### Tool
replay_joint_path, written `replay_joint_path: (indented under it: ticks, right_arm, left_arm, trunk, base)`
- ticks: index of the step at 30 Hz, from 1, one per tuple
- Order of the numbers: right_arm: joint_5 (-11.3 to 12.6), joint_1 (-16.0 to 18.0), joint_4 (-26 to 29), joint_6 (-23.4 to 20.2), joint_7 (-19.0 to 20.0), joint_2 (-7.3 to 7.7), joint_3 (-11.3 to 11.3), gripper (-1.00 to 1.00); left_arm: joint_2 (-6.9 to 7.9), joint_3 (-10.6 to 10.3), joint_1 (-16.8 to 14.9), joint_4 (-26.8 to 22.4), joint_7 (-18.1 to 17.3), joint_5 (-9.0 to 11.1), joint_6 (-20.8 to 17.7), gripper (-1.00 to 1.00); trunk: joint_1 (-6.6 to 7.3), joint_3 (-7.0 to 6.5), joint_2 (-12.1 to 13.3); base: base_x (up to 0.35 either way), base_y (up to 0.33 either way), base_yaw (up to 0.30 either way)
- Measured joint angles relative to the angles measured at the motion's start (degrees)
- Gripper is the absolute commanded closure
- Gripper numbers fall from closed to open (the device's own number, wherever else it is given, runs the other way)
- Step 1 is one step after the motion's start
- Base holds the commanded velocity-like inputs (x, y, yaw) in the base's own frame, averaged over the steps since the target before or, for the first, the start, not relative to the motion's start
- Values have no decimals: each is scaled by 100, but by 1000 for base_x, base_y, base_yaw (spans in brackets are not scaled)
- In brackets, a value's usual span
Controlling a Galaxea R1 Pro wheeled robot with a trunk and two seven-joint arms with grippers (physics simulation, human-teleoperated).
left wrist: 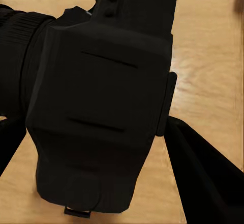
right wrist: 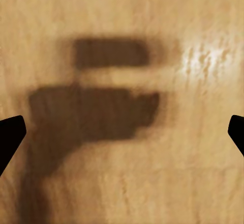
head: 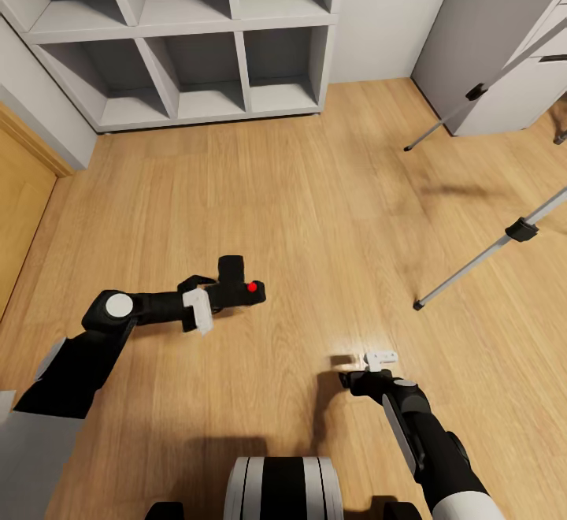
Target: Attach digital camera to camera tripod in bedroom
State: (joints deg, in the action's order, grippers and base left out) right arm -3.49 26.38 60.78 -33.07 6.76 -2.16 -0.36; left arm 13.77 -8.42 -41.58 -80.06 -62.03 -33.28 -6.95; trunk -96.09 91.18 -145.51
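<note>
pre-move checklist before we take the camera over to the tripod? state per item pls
1. Digital camera held in left claw: ok.
2. Grip exactly centred on the body: cannot tell, the left wrist view is too close.
3. Right claw open and free: ok, only floor between its fingers.
4. Camera tripod in sight: ok, legs at the head view's right.
5. Tripod head visible for mounting: not ok, out of frame.
6. Wood floor between camera and legs unobstructed: ok.

Even bright render; soft shadows, floor (head: 299, 189) glare.

No readable text or labels appear anywhere.
</note>
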Motion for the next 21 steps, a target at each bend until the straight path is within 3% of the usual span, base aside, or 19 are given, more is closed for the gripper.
replay_joint_path:
  ticks: [4, 5, 7, 9, 10, 13, 16, 21]
  right_arm:
    - [0, 0, 23, 7, 1, 1, 3, -100]
    - [0, -1, 41, 11, -1, 4, 9, -100]
    - [0, 0, 49, 13, -2, 5, 12, -100]
    - [0, -1, 49, 13, -2, 2, 13, -100]
    - [0, 0, 53, 14, -2, 4, 13, -100]
    - [0, 0, 56, 14, -2, 5, 14, -100]
    - [0, 0, 53, 14, -2, 6, 14, -100]
    - [0, 0, 52, 14, -1, 0, 14, -100]
  left_arm:
    - [-103, 25, 1, -3, 26, 256, -600, 100]
    - [-242, 67, -2, -7, 55, 477, -1177, 100]
    - [-389, 184, -4, -6, 102, 598, -1505, 100]
    - [-504, 322, -1, -10, 147, 664, -1624, 100]
    - [-773, 641, 1, 26, 318, 791, -1747, 100]
    - [-1207, 871, 0, 72, 704, 1013, -1816, 100]
    - [-1378, 937, 0, 112, 1014, 1251, -1833, 100]
    - [-1499, 969, 2, 321, 1253, 1732, -1838, 100]
  trunk:
    - [0, 0, 0]
    - [0, 0, 0]
    - [0, 0, 0]
    - [0, 0, 0]
    - [0, 0, 0]
    - [0, 0, 0]
    - [0, 0, 0]
    - [0, 0, 0]
  base:
    - [0, 0, 0]
    - [0, 0, 0]
    - [0, 0, 0]
    - [0, 0, 0]
    - [0, 0, 0]
    - [0, 0, 0]
    - [0, 0, 0]
    - [0, 0, 0]
